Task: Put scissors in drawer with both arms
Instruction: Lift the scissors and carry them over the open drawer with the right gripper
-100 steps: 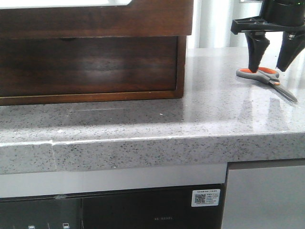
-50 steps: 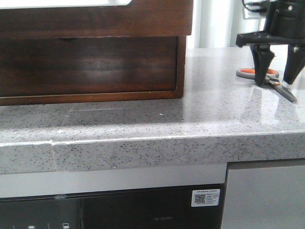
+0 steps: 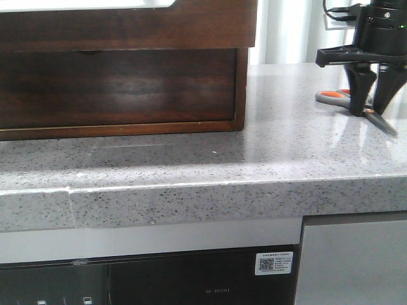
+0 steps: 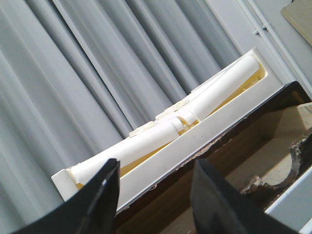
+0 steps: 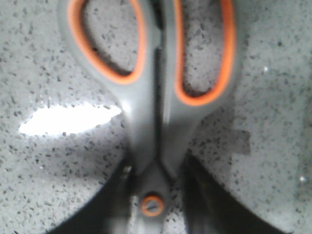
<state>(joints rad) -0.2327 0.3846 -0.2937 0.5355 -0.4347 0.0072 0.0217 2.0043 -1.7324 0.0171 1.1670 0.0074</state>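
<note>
The scissors (image 3: 332, 96) lie flat on the grey speckled counter at the far right, orange-lined handles to the left, dark blades towards the counter's front edge. My right gripper (image 3: 370, 111) stands straight down over them. In the right wrist view its two dark fingers press both sides of the scissors (image 5: 151, 122) beside the orange pivot screw, the gripper (image 5: 157, 165) narrowed onto them. The drawer (image 3: 127, 28), dark glossy wood with a white top rim, juts out at the top left. My left gripper (image 4: 156, 165) is open, empty and raised, outside the front view.
A taller dark drawer front (image 3: 121, 86) with a small notch sits below, inside the brown cabinet on the counter (image 3: 286, 146). The left wrist view shows grey curtains, a white tray (image 4: 204, 131) holding white paper rolls, and a dark wooden edge (image 4: 229, 141).
My right gripper has come down onto the scissors, shifted slightly right, and its fingers have drawn together from wide apart. The scissors have stayed on the counter.
</note>
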